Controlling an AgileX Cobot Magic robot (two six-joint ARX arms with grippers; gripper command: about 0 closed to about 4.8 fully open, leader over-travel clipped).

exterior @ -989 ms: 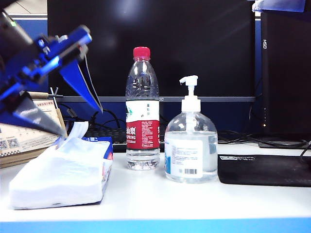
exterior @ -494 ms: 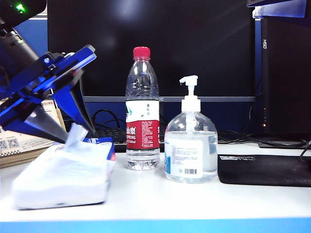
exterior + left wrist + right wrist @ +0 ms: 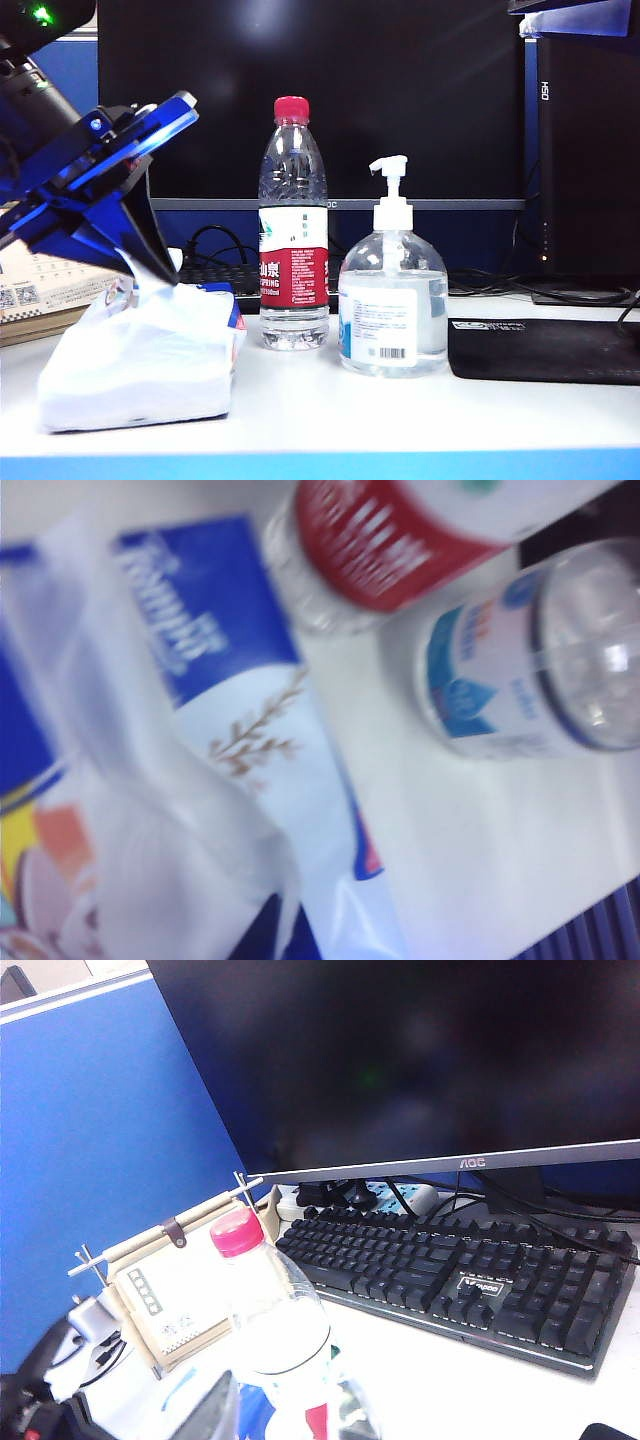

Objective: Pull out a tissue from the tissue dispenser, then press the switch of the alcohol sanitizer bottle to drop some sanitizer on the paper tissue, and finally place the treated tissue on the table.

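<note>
Tissue pinched at the top of the pack

The left gripper (image 3: 160, 268) is seen with its fingers clamped on the tissue (image 3: 152, 282) poking out of the tissue dispenser (image 3: 140, 360), which is laid on the white worktop (image 3: 400, 410) left of the water bottle (image 3: 293, 225) and the alcohol sanitizer bottle (image 3: 393, 300). The right gripper is caught at the top right edge of the exterior view; its fingers are slightly open.

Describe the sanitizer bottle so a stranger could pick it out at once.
On the white table, in front of the big dark monitor, two bottles stand side by side. The alcohol sanitizer bottle is the right one: squat, clear, round-shouldered, with a white pump head and barcode label, unlike the taller, slim red-capped water bottle.
</note>
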